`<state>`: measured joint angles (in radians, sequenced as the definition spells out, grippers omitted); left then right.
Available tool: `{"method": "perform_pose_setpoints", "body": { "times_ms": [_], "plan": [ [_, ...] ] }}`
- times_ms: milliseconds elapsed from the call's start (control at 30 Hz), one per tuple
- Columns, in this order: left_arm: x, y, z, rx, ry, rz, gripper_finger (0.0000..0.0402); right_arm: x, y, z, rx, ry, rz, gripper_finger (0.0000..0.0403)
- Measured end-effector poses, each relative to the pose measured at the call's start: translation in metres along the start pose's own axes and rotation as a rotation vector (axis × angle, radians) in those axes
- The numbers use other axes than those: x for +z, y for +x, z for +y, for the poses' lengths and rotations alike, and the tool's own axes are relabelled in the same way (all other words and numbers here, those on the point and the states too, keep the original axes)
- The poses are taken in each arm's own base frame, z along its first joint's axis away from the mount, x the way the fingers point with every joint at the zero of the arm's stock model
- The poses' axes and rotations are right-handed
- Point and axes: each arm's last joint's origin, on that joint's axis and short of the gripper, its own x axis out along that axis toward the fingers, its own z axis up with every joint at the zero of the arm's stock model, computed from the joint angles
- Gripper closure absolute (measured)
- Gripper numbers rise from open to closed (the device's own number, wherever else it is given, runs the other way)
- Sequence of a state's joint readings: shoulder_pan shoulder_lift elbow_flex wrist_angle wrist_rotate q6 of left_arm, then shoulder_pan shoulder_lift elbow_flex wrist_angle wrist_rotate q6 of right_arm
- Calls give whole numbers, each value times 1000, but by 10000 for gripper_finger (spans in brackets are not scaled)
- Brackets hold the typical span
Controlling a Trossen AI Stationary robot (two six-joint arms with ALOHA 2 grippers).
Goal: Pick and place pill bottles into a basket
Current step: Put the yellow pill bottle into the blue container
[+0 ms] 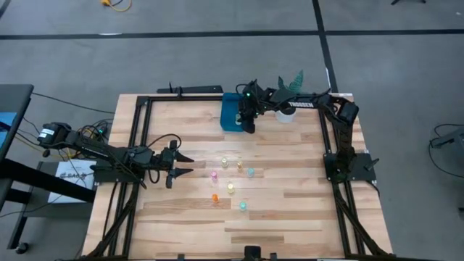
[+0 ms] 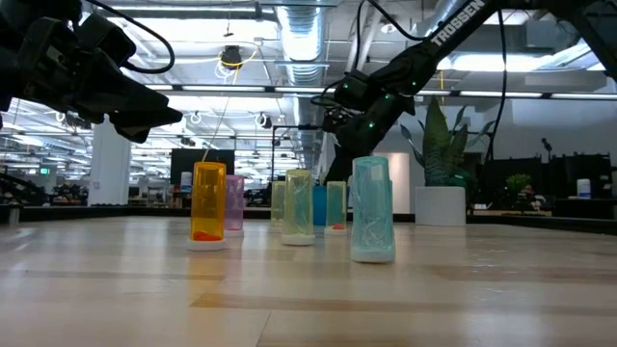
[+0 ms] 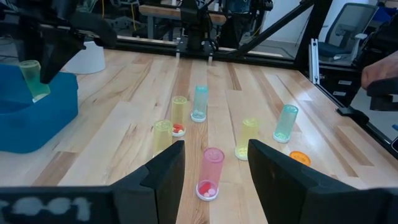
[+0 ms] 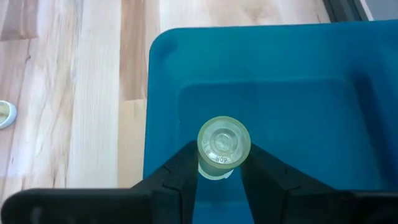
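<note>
Several tiny translucent pill bottles in pink, orange, green and pale yellow stand upright on the wooden table's middle; they also show in the left wrist view. The blue bin sits at the far edge. My right gripper hangs over the bin, shut on a pale green bottle. My left gripper is open and empty, level above the table, left of the bottles; a pink bottle stands just ahead of its fingers. My right gripper pinches the pale green bottle's upper part between its two fingers, which point down from above. The bottle hangs upright below the fingers, lifted clear, over the inside of the blue bin near its wall.
A white plant pot with a green plant stands right of the bin at the far edge. A black frame runs along the table's sides. Bare wood lies toward the near edge.
</note>
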<state>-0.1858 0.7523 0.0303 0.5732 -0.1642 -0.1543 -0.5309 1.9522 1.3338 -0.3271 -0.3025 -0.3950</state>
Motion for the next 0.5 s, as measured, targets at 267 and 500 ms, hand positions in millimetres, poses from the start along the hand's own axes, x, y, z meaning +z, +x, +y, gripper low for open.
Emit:
{"method": "perform_pose_setpoints", "body": {
  "times_ms": [267, 500],
  "plan": [
    [0, 0, 0, 0, 0, 0, 236, -2, 0, 1, -4, 7, 25, 263],
    [0, 0, 0, 0, -24, 0, 236, -2, -1, 1, -6, 7, 26, 244]
  ]
}}
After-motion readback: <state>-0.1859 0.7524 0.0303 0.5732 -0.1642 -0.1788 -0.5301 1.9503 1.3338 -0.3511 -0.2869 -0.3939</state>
